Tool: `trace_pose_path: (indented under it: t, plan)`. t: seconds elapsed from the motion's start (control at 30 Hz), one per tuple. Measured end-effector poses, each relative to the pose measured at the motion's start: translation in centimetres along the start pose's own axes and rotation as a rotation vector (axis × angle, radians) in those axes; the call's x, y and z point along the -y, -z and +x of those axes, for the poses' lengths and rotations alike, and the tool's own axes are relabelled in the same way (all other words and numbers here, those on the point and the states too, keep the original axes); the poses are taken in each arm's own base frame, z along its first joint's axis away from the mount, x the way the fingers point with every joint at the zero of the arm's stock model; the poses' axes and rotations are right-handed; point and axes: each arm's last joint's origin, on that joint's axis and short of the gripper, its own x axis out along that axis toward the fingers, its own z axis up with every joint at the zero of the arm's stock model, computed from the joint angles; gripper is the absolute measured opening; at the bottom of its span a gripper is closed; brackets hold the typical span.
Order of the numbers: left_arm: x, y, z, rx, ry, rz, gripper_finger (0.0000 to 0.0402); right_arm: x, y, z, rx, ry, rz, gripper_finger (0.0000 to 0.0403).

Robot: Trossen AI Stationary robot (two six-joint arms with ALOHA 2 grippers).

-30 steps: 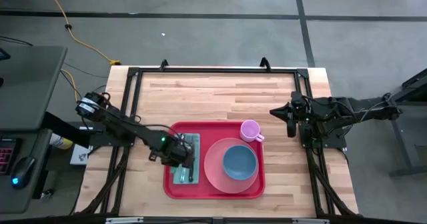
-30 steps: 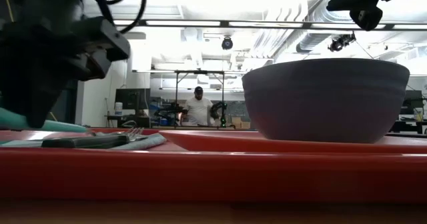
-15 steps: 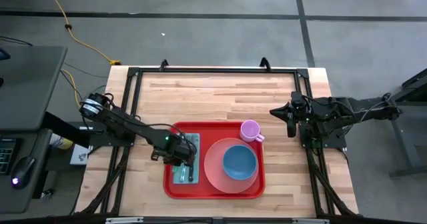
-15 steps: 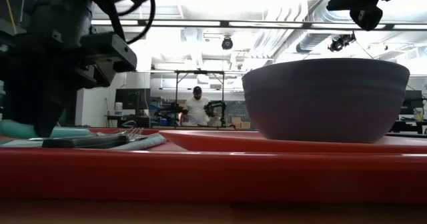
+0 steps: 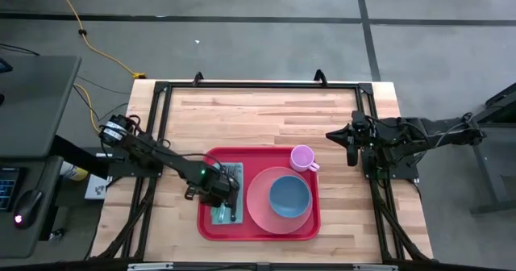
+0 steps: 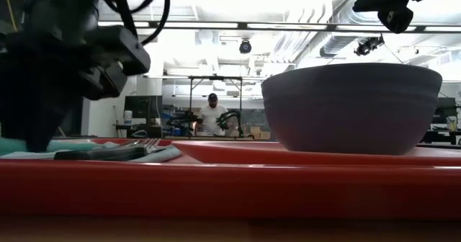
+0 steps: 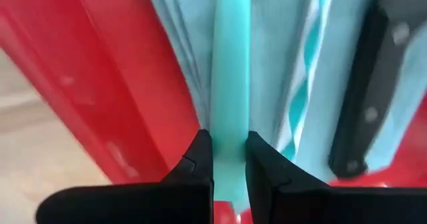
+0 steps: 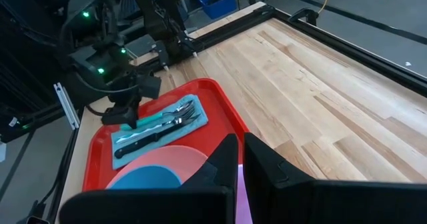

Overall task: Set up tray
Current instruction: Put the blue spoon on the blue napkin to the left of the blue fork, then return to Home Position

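The tray [image 5: 260, 228] is sitting at the near middle of the tabletop [image 5: 266, 114], square to its edge, so everything I am laying out stays together on one red base. The pink plate [image 5: 260, 209] is filling the tray's right half, with the blue bowl [image 5: 289, 197] resting in its middle. A small pink cup [image 5: 302, 156] is standing at the tray's far right corner, just beside the plate, I judge so that it stays clear of the bowl. A pale blue napkin [image 8: 192, 125] is lying along the tray's left side as a bed for the cutlery. On it the black-handled knife [image 7: 363, 111] and the fork [image 8: 184, 109] are lying side by side. My left pincer [image 7: 223, 159] is clamped on the teal handle [image 7: 230, 71] of a utensil, low over the napkin, seemingly to line it up alongside the knife. My right pincer [image 5: 348, 141] is waiting pressed together over the tabletop's right edge, well apart from the tray.
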Motion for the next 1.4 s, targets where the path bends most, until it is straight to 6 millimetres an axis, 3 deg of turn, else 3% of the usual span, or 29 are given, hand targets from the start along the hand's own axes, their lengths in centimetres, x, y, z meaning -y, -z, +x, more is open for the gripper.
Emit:
trace_pose_path:
  t: [0.23, 0.7, 1.23, 1.4]
  plan:
    - [0.7, 0.9, -1.0, 0.000, -0.013, 0.011, 0.0067, 0.0, 0.0, 0.0, 0.001, 0.004, -0.005, 0.0000]
    - [0.5, 0.9, -1.1, -0.002, -0.039, 0.005, 0.0067, 0.0, 0.0, 0.0, -0.001, 0.001, -0.005, 0.0000]
    - [1.3, 0.6, 0.6, -0.012, -0.021, 0.007, 0.0066, -0.2, -0.1, -0.1, 0.007, -0.036, 0.003, 0.0000]
    - [1.5, 0.7, 0.7, -0.016, 0.003, 0.021, 0.0146, -0.2, -0.2, -0.2, 0.013, -0.039, 0.003, 0.0000]
